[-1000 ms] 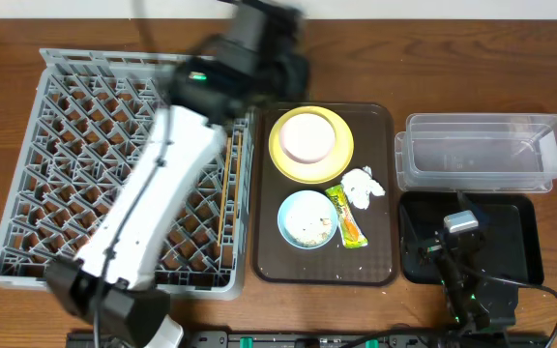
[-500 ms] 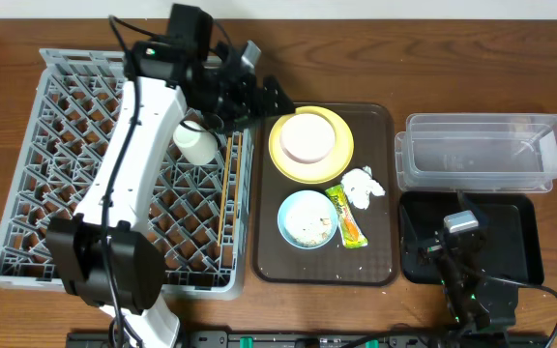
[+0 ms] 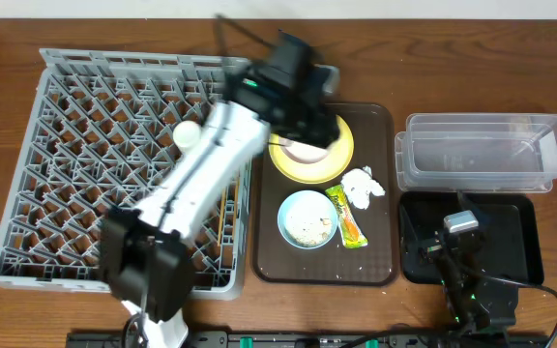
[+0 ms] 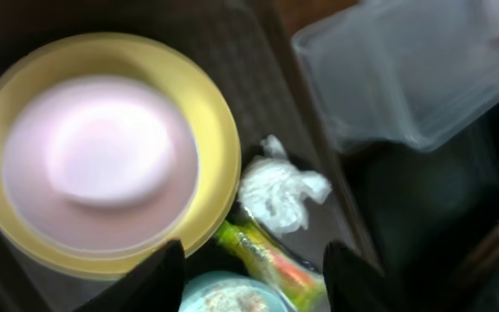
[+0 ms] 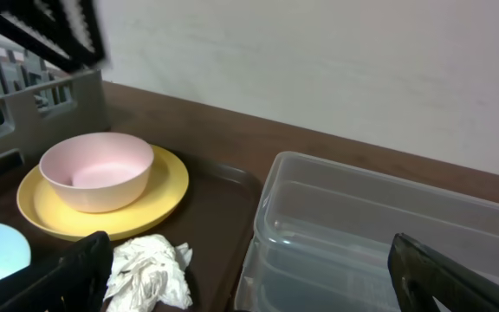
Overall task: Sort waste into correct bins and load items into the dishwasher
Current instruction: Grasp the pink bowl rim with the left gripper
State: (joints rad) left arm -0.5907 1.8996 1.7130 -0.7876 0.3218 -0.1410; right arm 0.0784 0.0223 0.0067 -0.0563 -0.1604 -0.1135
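My left gripper [image 3: 309,124] hovers open over the yellow plate [image 3: 341,153] and hides most of the pale pink bowl [image 4: 93,149] on it. In the left wrist view the gripper [image 4: 254,282] is empty, with the green-and-yellow wrapper [image 4: 262,256], light blue bowl [image 4: 228,299] and white napkin [image 4: 280,192] below. A white cup [image 3: 187,133] lies in the grey dish rack [image 3: 75,145]. The right gripper [image 3: 457,242] rests open over the black tray [image 3: 511,227], beside the clear tub [image 3: 482,153]. From its wrist camera I see the bowl [image 5: 96,169], plate [image 5: 158,195], napkin [image 5: 150,273] and tub [image 5: 379,234].
A brown serving tray [image 3: 375,251] carries the plate, the blue bowl [image 3: 307,218] with crumbs, wrapper [image 3: 349,217] and napkin [image 3: 361,187]. Wooden chopsticks [image 3: 223,208] lie along the rack's right side. My left arm crosses diagonally over the rack.
The left gripper opened and came down over the yellow plate. The right arm has not moved.
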